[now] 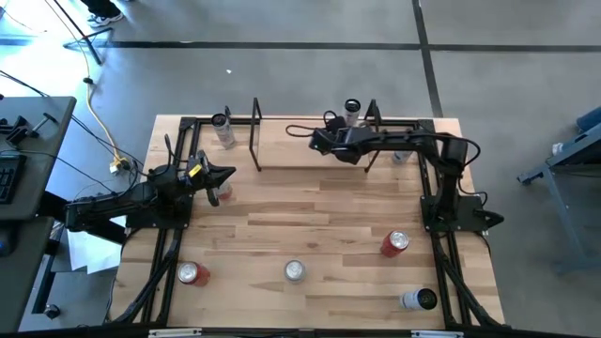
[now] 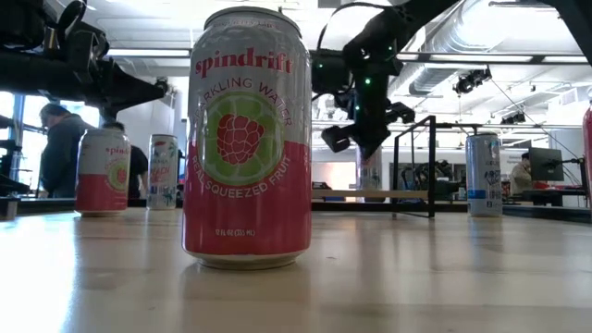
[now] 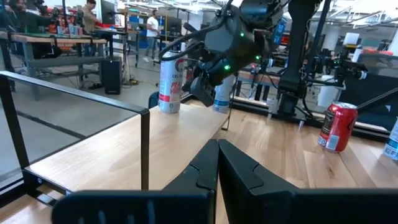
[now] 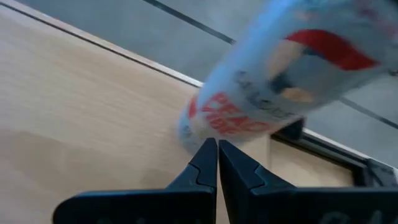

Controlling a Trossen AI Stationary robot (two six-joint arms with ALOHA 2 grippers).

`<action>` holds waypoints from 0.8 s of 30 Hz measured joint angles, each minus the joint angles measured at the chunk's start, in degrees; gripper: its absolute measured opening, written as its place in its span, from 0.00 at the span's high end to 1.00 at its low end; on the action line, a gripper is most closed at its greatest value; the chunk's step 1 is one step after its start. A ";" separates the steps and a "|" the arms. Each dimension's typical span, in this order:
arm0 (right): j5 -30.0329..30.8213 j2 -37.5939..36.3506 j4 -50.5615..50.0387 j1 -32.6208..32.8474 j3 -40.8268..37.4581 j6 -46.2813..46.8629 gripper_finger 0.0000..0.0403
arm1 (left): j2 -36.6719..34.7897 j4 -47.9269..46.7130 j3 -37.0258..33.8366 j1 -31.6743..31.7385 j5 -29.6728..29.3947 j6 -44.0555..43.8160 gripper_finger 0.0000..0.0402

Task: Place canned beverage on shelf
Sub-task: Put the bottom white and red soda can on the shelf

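The right gripper (image 1: 326, 143) hangs above the low light-wood shelf with thin black metal end frames (image 1: 315, 148), its jaws closed together and empty. The white canned beverage with red lettering (image 1: 352, 111) stands upright on the shelf's far edge, just beyond the jaw tips (image 4: 217, 144). The left gripper (image 1: 228, 173), jaws together, waits at the desk's left side. Nearest the low camera, a pink-and-white can (image 2: 247, 139) reads "spindrift" and "SQUEEZED FRUIT".

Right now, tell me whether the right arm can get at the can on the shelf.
Probably yes: the right gripper hangs close to the can on the shelf, nothing between them, though its shut fingers must open.
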 joint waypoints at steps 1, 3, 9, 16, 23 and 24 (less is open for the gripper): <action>0.01 -0.31 -0.08 0.01 0.00 -0.03 1.00 | 0.00 0.02 0.00 0.00 -0.01 0.00 0.99; -1.00 -1.18 -0.21 0.29 0.00 -1.18 1.00 | 0.00 0.02 0.00 0.00 0.00 0.01 0.99; -5.79 -5.98 9.10 2.80 -2.54 -8.08 1.00 | 0.00 0.02 0.00 0.00 0.01 0.01 0.99; -5.28 -7.46 28.64 1.19 -12.48 -9.45 1.00 | 0.00 0.02 0.00 0.00 0.00 0.00 0.99; -1.34 -7.14 34.23 -0.68 -16.28 -7.41 1.00 | 0.00 0.02 0.00 0.00 -0.04 -0.45 0.99; -1.01 -7.14 33.43 -0.87 -16.28 -6.82 1.00 | 0.00 0.02 0.00 0.00 -0.06 -0.45 0.99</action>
